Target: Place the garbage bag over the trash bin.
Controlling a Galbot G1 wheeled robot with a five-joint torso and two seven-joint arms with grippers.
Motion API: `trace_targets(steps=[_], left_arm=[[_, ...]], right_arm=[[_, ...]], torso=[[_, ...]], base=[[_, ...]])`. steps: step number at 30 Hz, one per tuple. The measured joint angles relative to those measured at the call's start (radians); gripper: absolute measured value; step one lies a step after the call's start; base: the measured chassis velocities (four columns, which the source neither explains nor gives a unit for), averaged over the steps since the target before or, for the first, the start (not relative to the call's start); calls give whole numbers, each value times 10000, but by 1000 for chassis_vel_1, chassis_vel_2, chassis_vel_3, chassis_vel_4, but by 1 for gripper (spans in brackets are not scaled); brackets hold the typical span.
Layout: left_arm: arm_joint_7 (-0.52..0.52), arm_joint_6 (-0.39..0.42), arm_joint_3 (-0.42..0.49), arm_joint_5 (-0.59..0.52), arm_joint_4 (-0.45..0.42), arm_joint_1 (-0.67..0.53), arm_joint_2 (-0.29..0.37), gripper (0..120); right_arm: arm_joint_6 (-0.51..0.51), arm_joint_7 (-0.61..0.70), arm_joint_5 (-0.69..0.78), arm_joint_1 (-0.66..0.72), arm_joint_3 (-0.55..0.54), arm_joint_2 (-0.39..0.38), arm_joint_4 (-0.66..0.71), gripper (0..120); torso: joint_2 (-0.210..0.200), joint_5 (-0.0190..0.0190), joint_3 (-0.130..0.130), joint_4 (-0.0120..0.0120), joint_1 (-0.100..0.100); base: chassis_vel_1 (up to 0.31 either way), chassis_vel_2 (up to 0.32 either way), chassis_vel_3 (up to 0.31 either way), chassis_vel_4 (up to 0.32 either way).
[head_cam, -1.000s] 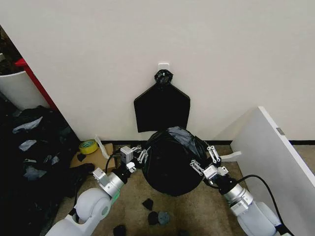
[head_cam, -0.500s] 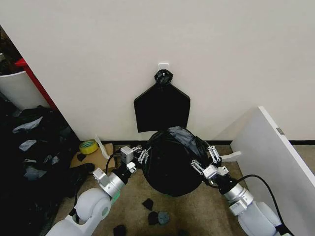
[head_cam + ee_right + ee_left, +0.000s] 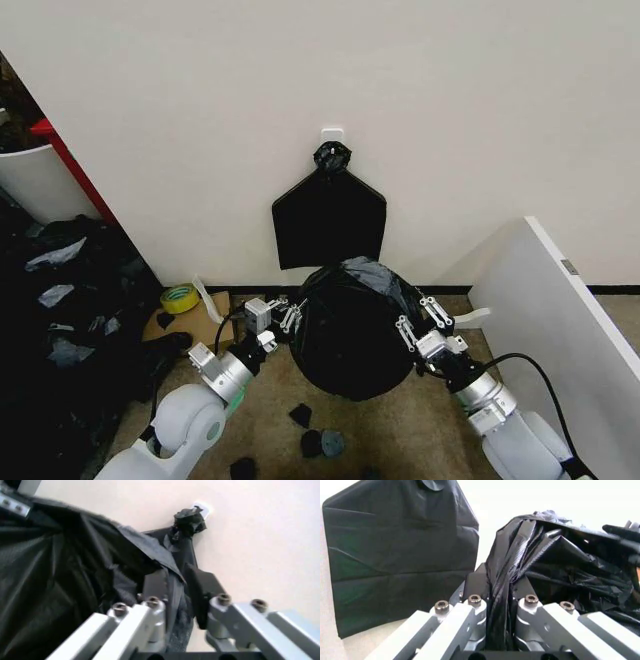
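The bag (image 3: 350, 330) is held up just in front of the wall (image 3: 300, 90), glossy black and crinkled, its open mouth facing up; no white of the bin can be made out. Its bulk stands roughly upright, the round rim of its mouth held up off the carpet by the grippers, a little wider than tall from the head view, with a grey sheen across the top right. The left gripper (image 3: 288, 318) is at the bag's left flank, and in the left wrist view its fingers (image 3: 476, 588) are clenched on a gathered pleat of the black film (image 3: 507, 577) that runs straight between them. The right gripper (image 3: 420, 318) is at the bag's right flank, opposite the left one; in the right wrist view its fingers (image 3: 155, 587) pinch a fold of the bag (image 3: 75, 573), with a strip of film passing between the pads. The two grippers hold the bag from either side at about the same height. On the wall behind, a flat bundle (image 3: 329, 218) of black bags hangs from the hook by a knot, long axis vertical, its lower edge just above the open bag. A tape roll (image 3: 180, 297) lies on cardboard to the left, and small black scraps (image 3: 320, 440) lie on the floor nearer the robot.
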Motion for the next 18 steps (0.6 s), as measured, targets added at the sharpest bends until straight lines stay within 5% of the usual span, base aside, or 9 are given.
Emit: trace_targets(steps=[3,18], left_arm=[[27,-18,-1,82,-18,63,4,5],[1579,-840,-317,1114,160,229,284,5]], right_arm=[[-143,27,325,14,-48,-39,78,0],[-1071,-837,3417,695,172,-1034,-549,0]], torso=[[0,0,0,0,0],[0,1,0,1,0]], base=[[0,0,0,0],[0,0,0,0]])
